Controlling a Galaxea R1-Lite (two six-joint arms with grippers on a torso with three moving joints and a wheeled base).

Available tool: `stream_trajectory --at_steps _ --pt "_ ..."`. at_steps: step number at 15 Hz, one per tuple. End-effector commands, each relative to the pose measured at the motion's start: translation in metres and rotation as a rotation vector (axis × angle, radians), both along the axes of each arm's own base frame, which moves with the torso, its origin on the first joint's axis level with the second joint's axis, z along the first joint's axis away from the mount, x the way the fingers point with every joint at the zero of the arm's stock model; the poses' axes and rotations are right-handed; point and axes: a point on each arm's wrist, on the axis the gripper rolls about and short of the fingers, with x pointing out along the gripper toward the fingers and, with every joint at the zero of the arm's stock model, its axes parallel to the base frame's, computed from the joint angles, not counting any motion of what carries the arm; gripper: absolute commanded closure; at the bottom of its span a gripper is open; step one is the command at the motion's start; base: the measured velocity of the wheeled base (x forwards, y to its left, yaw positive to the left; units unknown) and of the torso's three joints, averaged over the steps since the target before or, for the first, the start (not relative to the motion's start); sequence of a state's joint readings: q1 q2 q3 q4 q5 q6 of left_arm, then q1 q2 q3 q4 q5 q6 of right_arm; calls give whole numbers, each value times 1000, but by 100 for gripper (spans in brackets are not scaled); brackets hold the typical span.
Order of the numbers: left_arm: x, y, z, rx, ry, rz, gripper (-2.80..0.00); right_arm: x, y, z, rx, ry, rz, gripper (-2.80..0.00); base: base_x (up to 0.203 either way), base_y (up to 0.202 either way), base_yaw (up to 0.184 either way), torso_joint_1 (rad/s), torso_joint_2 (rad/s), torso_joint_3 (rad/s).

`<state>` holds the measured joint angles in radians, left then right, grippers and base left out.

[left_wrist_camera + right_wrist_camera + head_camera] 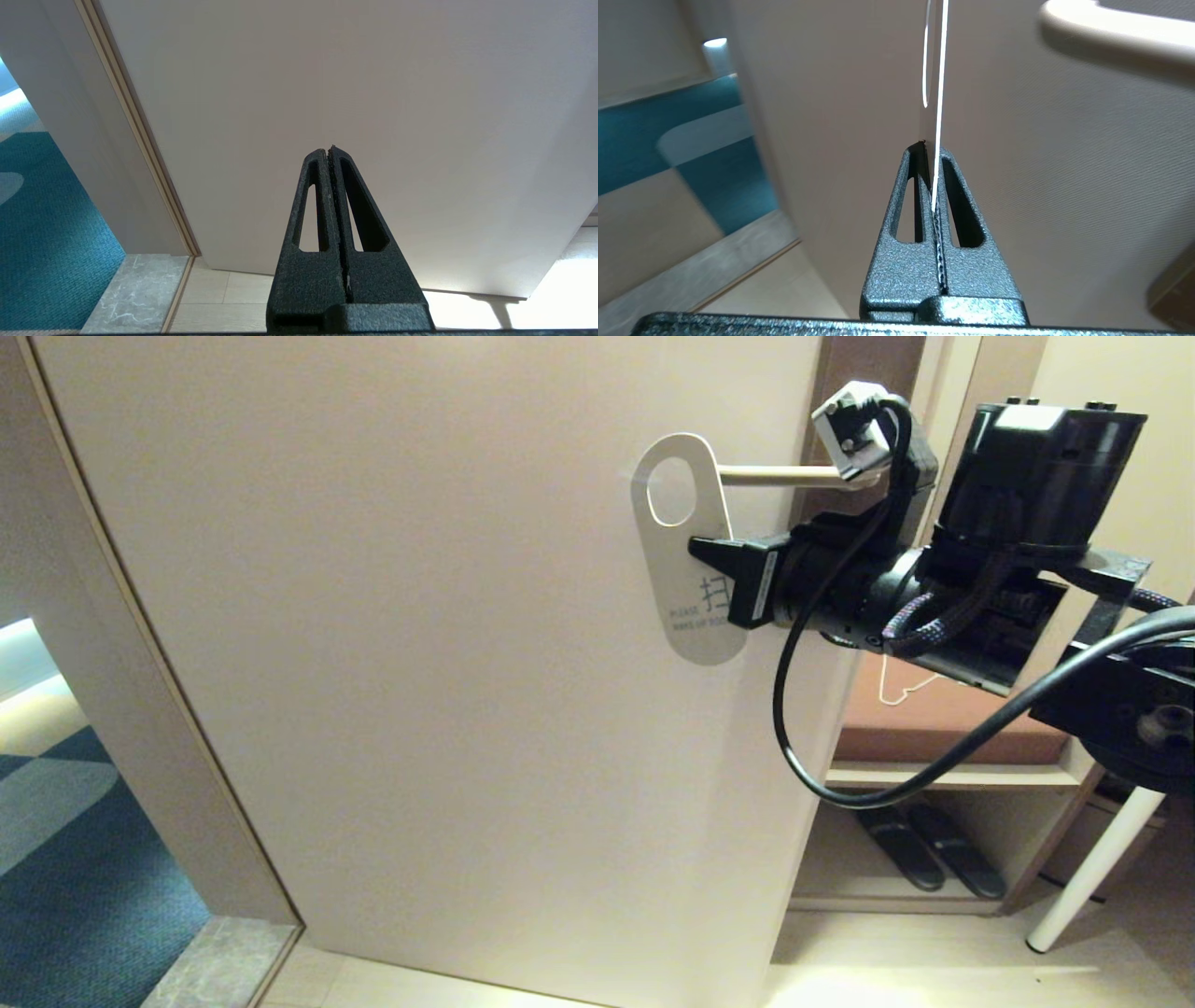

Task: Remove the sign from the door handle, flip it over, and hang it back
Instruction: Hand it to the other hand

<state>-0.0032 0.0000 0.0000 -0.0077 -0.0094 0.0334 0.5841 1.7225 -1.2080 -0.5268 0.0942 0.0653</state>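
**Mia:** Fingers first! What are the right gripper's black fingers doing?

**Ben:** They are pinching the sign. From behind the fingers you see the card edge-on, stuck tight between them.

**Mia:** Now go from big to small. What is the biggest thing?

**Ben:** That is the pale door. It fills most of the head view. Off to its left is blue carpet.

**Mia:** Next?

**Ben:** On the right is a shelf with dark slippers under it. The right arm reaches in from that side, level, toward the door.

**Mia:** And the door handle?

**Ben:** It is a thin pale bar sticking out sideways, up high.

**Mia:** Where is the sign?

**Ben:** It is held upright in front of the door, white side facing us. Its oval hole sits just past the tip of the handle, to the left. The handle is not through the hole.

**Mia:** And the left gripper?

**Ben:** It is low, pointing at the door. Its fingers are pressed together with nothing between them.
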Motion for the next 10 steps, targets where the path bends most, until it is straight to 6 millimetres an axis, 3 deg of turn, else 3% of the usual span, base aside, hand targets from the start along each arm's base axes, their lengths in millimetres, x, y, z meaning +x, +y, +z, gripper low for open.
stream_trajectory --at_steps 1,6,10 --pt "0 0 0 0 2 0 0 -14 -7 7 7 -15 50 0 0 0 0 0 0 0" --pt "0 0 0 0 2 0 0 -39 -23 10 -29 38 83 0 0 0 0 0 0 0" --pt "0 0 0 0 2 0 0 -43 -25 12 -23 31 86 0 0 0 0 0 0 0"
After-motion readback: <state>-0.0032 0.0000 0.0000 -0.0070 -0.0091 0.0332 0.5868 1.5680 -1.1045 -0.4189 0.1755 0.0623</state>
